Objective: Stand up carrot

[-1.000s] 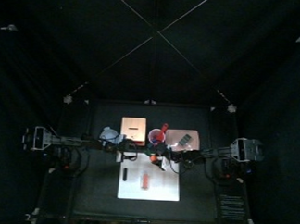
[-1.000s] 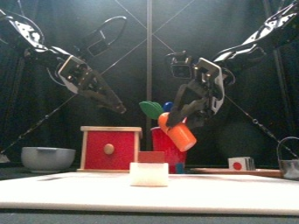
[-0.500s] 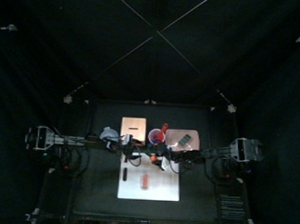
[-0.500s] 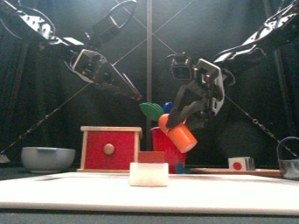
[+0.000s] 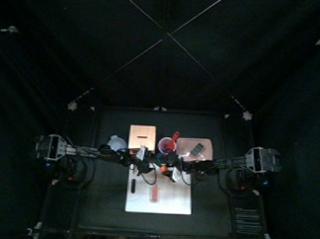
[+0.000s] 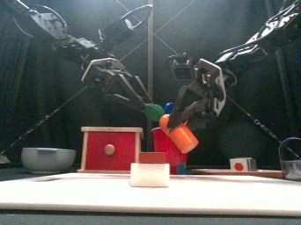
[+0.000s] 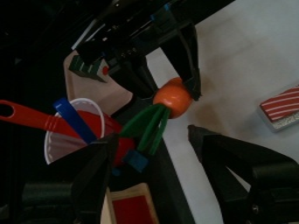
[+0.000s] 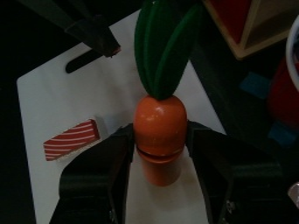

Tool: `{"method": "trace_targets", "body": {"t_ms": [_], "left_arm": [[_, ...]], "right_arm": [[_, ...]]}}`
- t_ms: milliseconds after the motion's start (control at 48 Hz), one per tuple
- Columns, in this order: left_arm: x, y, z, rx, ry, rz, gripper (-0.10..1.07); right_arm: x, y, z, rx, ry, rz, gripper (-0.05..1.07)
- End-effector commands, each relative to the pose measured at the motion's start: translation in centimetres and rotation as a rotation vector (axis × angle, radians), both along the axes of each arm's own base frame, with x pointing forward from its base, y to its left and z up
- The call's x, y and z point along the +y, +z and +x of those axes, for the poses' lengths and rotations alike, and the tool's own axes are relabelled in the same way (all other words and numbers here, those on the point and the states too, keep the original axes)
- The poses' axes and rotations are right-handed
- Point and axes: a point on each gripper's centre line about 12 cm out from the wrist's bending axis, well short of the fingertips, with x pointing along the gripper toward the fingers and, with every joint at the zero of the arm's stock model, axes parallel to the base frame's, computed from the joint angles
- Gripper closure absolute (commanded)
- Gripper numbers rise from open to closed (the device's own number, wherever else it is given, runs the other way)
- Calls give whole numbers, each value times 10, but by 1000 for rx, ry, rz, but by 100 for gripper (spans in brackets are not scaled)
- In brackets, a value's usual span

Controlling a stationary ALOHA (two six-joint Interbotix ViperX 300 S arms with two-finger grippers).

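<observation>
Worktop [image 6: 235, 198] with white mat [image 5: 160, 196] below, red box [image 6: 112, 148] and grey bowl [image 6: 47, 158] off to one side. Above the mat, carrot [image 8: 160, 127] held aloft and tilted, clamped at its orange body by the right fingers [image 8: 163, 166], green leaves pointing away. Left fingers [image 7: 176, 166] spread open and near the carrot; looks light, rigid and smooth, so best gripped mid-body, not by the leaves.

Carrot [image 8: 162, 131] tip below right fingers [image 8: 216, 157]
</observation>
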Motion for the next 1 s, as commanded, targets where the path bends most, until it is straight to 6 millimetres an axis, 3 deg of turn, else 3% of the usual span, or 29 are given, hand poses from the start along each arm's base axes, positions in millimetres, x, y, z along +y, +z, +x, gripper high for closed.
{"method": "trace_targets", "body": {"t_ms": [0,979], "left_arm": [[2,9,7,-22,-6,20,0],[7,1,23,-8,-26,66,2]], "right_arm": [[0,10,4,-35,0,2,43],[1,6,3,-21,-4,10,43]]}}
